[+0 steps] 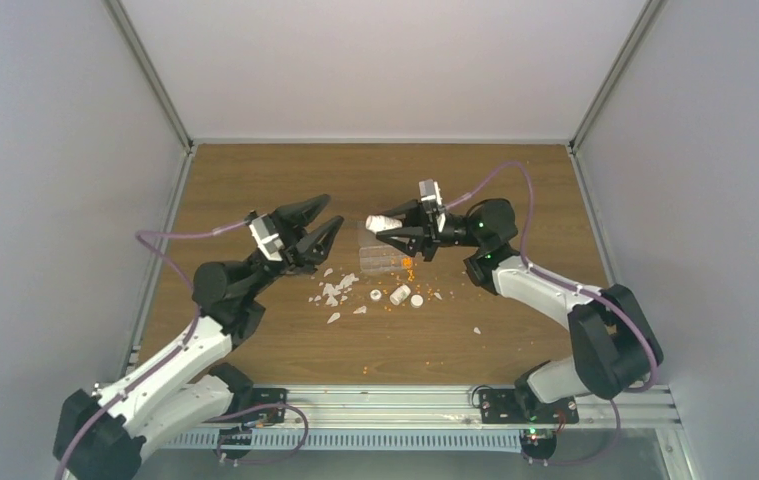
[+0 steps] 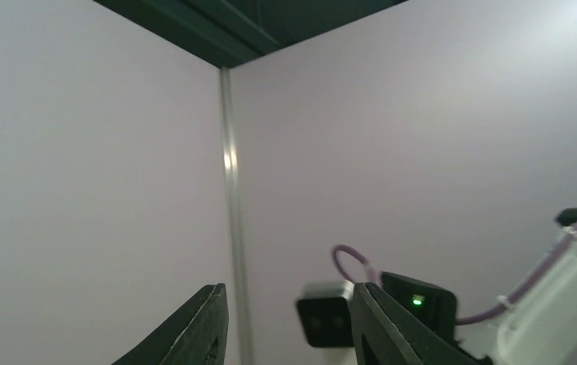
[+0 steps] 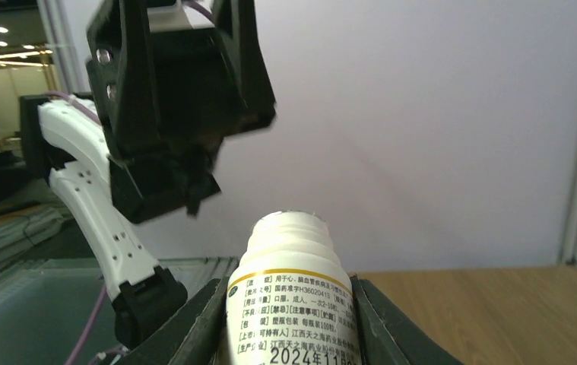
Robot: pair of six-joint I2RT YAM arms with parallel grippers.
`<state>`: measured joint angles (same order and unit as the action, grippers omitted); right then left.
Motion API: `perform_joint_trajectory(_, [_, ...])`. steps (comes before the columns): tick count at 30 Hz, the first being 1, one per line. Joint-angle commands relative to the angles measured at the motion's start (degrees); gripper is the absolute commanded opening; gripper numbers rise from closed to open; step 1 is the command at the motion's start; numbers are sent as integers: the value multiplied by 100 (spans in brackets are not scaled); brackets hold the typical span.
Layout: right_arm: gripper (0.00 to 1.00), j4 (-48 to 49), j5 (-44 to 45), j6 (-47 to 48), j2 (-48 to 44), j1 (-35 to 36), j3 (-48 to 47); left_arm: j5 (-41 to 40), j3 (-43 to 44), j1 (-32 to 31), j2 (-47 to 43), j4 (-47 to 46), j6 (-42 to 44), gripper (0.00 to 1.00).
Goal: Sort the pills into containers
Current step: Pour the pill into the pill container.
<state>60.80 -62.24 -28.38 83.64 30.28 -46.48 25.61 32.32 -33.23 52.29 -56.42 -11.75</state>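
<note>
Left claw gaping and empty, right claw clamped on a white vial over the organiser

In the top view the left gripper hangs above the wooden table with its jaws spread wide and nothing between them, at about 9 o'clock from the clear organiser box; white flakes lie at the box's 7 o'clock; three small white cylinders lie at its 6 o'clock; the pills cluster at its 4 o'clock corner, in or out of a compartment I cannot tell, with more grains strewn toward 6 o'clock; the right gripper is closed on a white vial at the box's 12 o'clock edge, and the right wrist view shows the vial uncapped, its printed label between the two fingers
</note>
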Motion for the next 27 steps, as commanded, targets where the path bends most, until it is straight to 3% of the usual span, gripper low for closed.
perform_joint_trajectory(1, [51, -746, 186, 696, -268, -222, 444, -862, -257, 228, -544, 712, 620, 99])
perform_joint_trajectory(11, [51, -568, 485, 854, 317, -417, 975, -863, -421, 843, -684, 919, 421, 99])
perform_joint_trajectory(27, [51, -203, 961, 819, 1900, -536, 821, -927, -571, 1518, -814, 1102, 127, 99])
